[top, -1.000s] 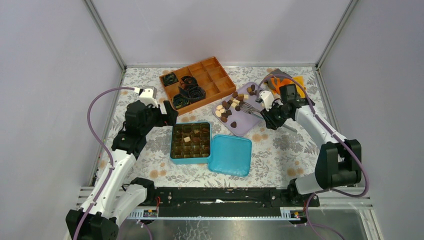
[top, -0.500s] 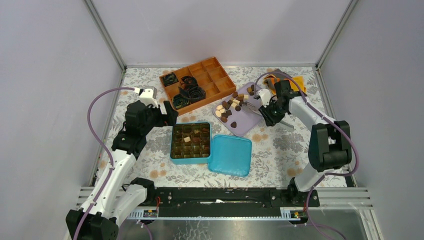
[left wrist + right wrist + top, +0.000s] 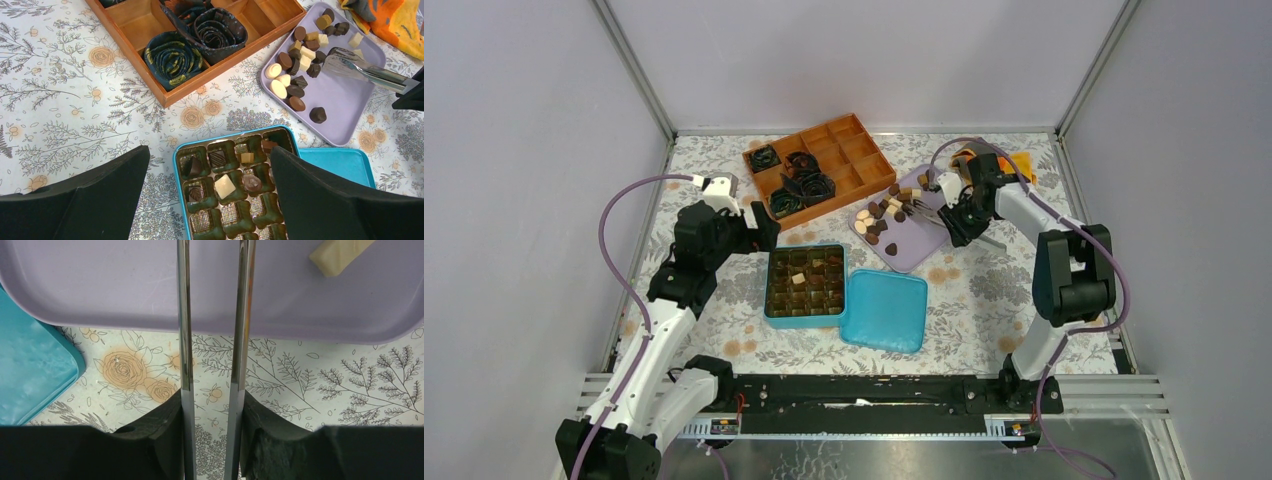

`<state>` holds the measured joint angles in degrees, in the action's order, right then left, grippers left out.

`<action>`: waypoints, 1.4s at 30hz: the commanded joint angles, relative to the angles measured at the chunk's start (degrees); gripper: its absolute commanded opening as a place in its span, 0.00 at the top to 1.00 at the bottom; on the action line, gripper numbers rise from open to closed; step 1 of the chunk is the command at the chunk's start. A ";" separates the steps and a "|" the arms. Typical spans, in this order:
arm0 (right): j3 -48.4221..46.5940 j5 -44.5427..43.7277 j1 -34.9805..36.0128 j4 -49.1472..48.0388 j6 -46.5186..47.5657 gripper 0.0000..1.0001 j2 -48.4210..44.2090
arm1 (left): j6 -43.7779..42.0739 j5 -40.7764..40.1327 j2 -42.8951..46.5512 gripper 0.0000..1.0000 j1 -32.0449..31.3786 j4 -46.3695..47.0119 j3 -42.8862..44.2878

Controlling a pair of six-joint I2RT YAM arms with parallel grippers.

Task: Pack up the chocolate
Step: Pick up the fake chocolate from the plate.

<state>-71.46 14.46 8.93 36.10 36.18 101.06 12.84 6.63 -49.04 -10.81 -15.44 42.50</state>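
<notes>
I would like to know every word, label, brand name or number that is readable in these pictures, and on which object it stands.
No text can be read.
The teal tin, its lid, the purple tray, the wooden box and the metal tongs carry no writing.
The tablecloth shows only a flower print.
The small boards on the rail are too small to read.
</notes>
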 commanded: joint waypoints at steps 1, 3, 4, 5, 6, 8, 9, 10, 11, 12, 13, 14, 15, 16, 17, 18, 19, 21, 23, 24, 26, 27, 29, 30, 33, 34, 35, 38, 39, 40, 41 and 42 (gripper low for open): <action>-3.88 0.54 -0.27 0.51 -0.63 0.58 1.37 | -1.07 -0.03 0.39 0.01 0.35 0.94 -0.44; -4.59 0.64 -0.23 0.67 -0.65 0.58 2.03 | -1.06 0.11 0.36 0.01 0.37 1.02 -0.43; -5.02 0.69 -0.23 0.85 -0.63 0.58 2.37 | -1.06 0.19 0.36 0.01 0.35 0.95 -0.38; -5.47 0.86 -0.21 1.04 -0.59 0.58 2.65 | -1.07 0.18 0.39 0.01 0.35 0.95 -0.35; -5.90 0.96 -0.22 1.26 -0.63 0.57 2.92 | -1.06 0.14 0.35 0.01 0.35 0.95 -0.40; -6.70 1.28 -0.23 1.62 -0.59 0.56 3.38 | -1.06 0.14 0.41 0.01 0.35 0.98 -0.41; -7.05 1.43 -0.23 1.77 -0.54 0.56 3.62 | -1.06 0.16 0.42 0.01 0.37 0.99 -0.42; -7.41 1.59 -0.23 1.93 -0.51 0.56 3.89 | -1.06 0.14 0.39 0.01 0.35 1.01 -0.45; -7.79 1.65 -0.23 2.03 -0.50 0.55 4.18 | -1.06 0.13 0.35 0.01 0.35 0.99 -0.42; -8.15 1.74 -0.23 2.17 -0.50 0.55 4.58 | -1.06 0.20 0.35 0.01 0.35 1.01 -0.40; -8.57 1.83 -0.23 2.36 -0.50 0.55 4.93 | -1.06 0.16 0.34 0.01 0.35 0.95 -0.40; -8.99 1.96 -0.23 2.58 -0.50 0.55 5.32 | -1.06 0.16 0.34 0.01 0.35 0.97 -0.42; -9.35 2.21 -0.23 2.76 -0.50 0.54 5.65 | -1.06 0.14 0.34 0.01 0.35 0.97 -0.44; -9.59 2.36 -0.23 2.90 -0.50 0.54 5.92 | -1.09 0.09 0.39 0.01 0.39 0.95 -0.48; -9.72 2.49 -0.16 3.00 -0.57 0.54 6.13 | -1.07 0.13 0.35 0.01 0.37 0.96 -0.49; -9.82 2.57 -0.19 3.01 -0.59 0.54 6.22 | -1.06 0.16 0.35 0.01 0.35 0.94 -0.45; -9.89 2.63 -0.19 3.06 -0.59 0.54 6.33 | -1.09 0.08 0.34 0.01 0.35 0.94 -0.46; -10.01 2.72 -0.13 3.10 -0.51 0.54 6.32 | -1.06 0.21 0.28 0.01 0.35 0.95 -0.49; -10.01 2.77 -0.21 3.13 -0.54 0.55 6.35 | -1.06 0.27 0.26 0.01 0.35 0.98 -0.49; -10.01 2.79 -0.15 3.11 -0.52 0.55 6.42 | -1.06 0.33 0.26 0.01 0.35 0.97 -0.42; -9.93 2.85 -0.18 3.02 -0.50 0.57 6.41 | -1.06 0.48 0.18 0.01 0.35 0.98 -0.46; -9.93 2.88 -0.12 3.04 -0.49 0.57 6.39 | -1.06 0.46 0.17 0.01 0.36 0.99 -0.49; -9.99 2.98 -0.13 3.01 -0.49 0.59 6.39 | -1.06 0.47 0.21 0.01 0.35 1.00 -0.43; -10.01 3.10 -0.15 3.01 -0.50 0.60 6.38 | -1.06 0.44 0.20 0.01 0.39 0.97 -0.48; -9.73 3.02 -0.23 2.89 -0.58 0.67 5.76 | -1.11 0.41 0.20 0.01 0.35 0.94 -0.47; -9.44 2.96 -0.23 2.68 -0.59 0.70 5.36 | -1.14 0.41 0.25 0.01 0.35 0.94 -0.44; -9.03 2.95 -0.23 2.36 -0.59 0.73 4.81 | -1.07 0.40 0.25 0.01 0.36 0.94 -0.48; -7.45 2.88 -0.23 1.52 -0.59 0.82 2.98 | -1.14 0.44 0.26 0.01 0.35 0.97 -0.48; -6.89 2.86 -0.23 1.38 -0.54 0.85 2.32 | -1.07 0.48 0.26 0.01 0.35 0.91 -0.49; -6.35 2.88 -0.23 0.95 -0.58 0.87 1.62 | -1.10 0.49 0.26 0.01 0.35 0.90 -0.45; -5.73 2.84 -0.23 0.65 -0.59 0.88 0.89 | -1.07 0.53 0.28 0.01 0.37 0.96 -0.51; -4.86 2.88 -0.23 0.42 -0.59 0.90 -0.09 | -1.11 0.48 0.26 0.01 0.37 0.93 -0.50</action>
<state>-77.97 16.01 8.93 37.76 36.07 107.09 12.84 6.66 -49.06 -10.81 -15.44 42.48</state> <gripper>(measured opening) 0.420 0.986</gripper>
